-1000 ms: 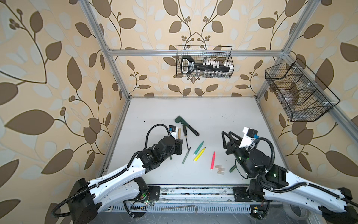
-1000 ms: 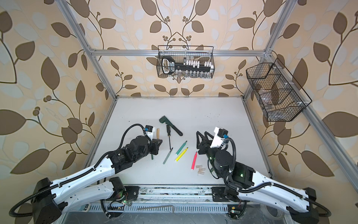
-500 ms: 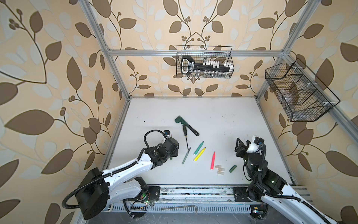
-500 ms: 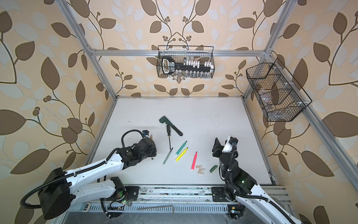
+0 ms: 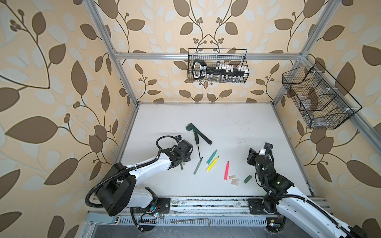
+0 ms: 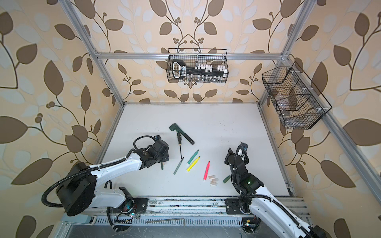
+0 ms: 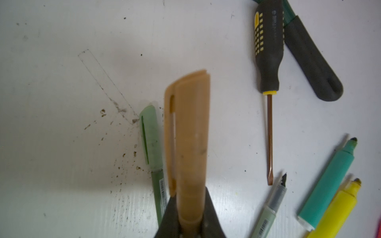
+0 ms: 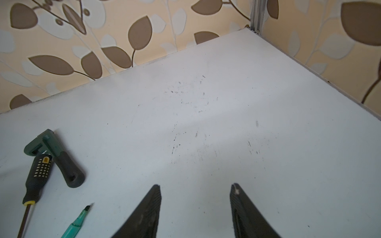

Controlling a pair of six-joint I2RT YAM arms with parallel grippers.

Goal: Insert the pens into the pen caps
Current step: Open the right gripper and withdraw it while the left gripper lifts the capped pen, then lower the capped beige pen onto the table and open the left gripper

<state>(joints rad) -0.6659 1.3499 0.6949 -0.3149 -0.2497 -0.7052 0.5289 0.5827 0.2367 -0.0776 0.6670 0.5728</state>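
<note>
Pulls R claw (image 8: 195,187) back vs 1 s ago, jaws half-wide, empty. Grips capped gold-brown pen (image 7: 189,144) in L claw (image 7: 189,208), low over bench (image 8: 226,103); best to lay it flat beside green pen (image 7: 157,185), release slow.

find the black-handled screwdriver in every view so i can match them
Top view: thin black-handled screwdriver left of centre, tip above the slim grey-green pen.
Top view: same place, above that pen.
Left wrist: whole tool, tip beside the pen's nib.
Right wrist: handle and part of the shaft only.
Shared landmark: dark green wrench with black grip, beside the handle in all four.
</note>
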